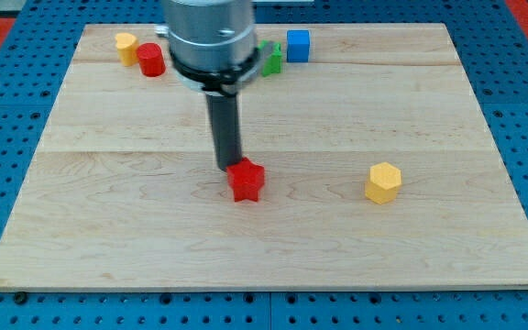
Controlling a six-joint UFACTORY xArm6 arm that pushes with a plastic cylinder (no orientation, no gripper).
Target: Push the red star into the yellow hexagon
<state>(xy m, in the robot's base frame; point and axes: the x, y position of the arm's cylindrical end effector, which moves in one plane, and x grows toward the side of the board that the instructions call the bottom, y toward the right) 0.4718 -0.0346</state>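
The red star (pixel 246 180) is lying on the wooden board (pixel 136 229), a little toward the view's left of the board's middle, and it is sitting right against my tip (pixel 228 167), on the tip's right and slightly toward the view's bottom. The two seem to be touching, though the exact contact is hard to make out. There are no jaws to report on: the arm is ending in a plain dark rod, so nothing is opening, closing or gripping, and my tip is moving beside the star.

The yellow hexagon (pixel 383 182) is standing well apart from my tip, far off toward the view's right and about level with the star, with bare wood lying between them.

The remaining blocks are all sitting well away from my tip, toward the view's top. Up and to the left, a red cylinder (pixel 150 60) is standing just beside a smaller yellow block (pixel 126 46), whose shape I cannot make out clearly. Up and to the right, a blue cube (pixel 298 45) is sitting near a green block (pixel 271 60), which the arm's grey housing (pixel 209 37) is partly hiding, so its shape is unclear.
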